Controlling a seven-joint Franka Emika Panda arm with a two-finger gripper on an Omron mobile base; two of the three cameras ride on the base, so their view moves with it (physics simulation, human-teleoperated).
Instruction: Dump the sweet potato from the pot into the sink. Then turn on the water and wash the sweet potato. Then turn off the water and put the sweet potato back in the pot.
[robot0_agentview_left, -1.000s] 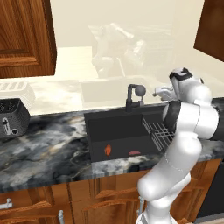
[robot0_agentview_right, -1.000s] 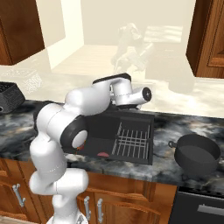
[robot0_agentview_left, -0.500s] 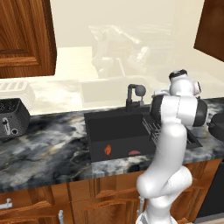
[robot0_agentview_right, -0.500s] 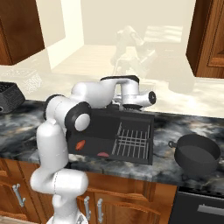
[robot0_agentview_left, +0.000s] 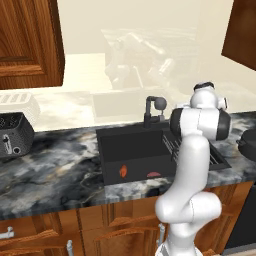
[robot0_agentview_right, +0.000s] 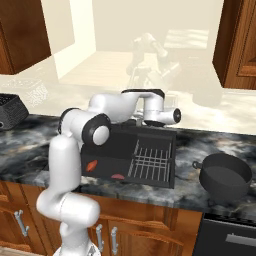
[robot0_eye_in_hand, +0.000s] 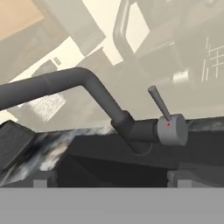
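Observation:
The sweet potato (robot0_agentview_left: 123, 171) (robot0_agentview_right: 91, 165), a small orange-red lump, lies on the floor of the black sink (robot0_agentview_left: 131, 144) (robot0_agentview_right: 116, 149) near its front left. The black pot (robot0_agentview_right: 225, 175) (robot0_agentview_left: 248, 142) stands upright on the counter to the right of the sink. My gripper (robot0_eye_in_hand: 111, 181) is open with nothing between its fingertips (robot0_eye_in_hand: 40, 182), and it looks at the black faucet (robot0_eye_in_hand: 131, 127) (robot0_agentview_left: 152, 111) from close by. The faucet's thin lever (robot0_eye_in_hand: 158, 103) slants up from its round knob (robot0_eye_in_hand: 173, 130). My wrist (robot0_agentview_left: 207, 97) hovers at the sink's back right.
A flat dark red sliver (robot0_agentview_left: 154, 174) (robot0_agentview_right: 118, 176) lies at the basin's front. A wire rack (robot0_agentview_left: 192, 147) (robot0_agentview_right: 150, 160) fills the sink's right part. A toaster (robot0_agentview_left: 12, 132) (robot0_agentview_right: 7, 110) stands far left on the marbled counter. Wooden cabinets hang above at both sides.
The arm has straightened up, its elbow swinging from the front back toward the sink, while the hand stayed near the faucet. The jaws stayed open. Sweet potato and pot have not moved.

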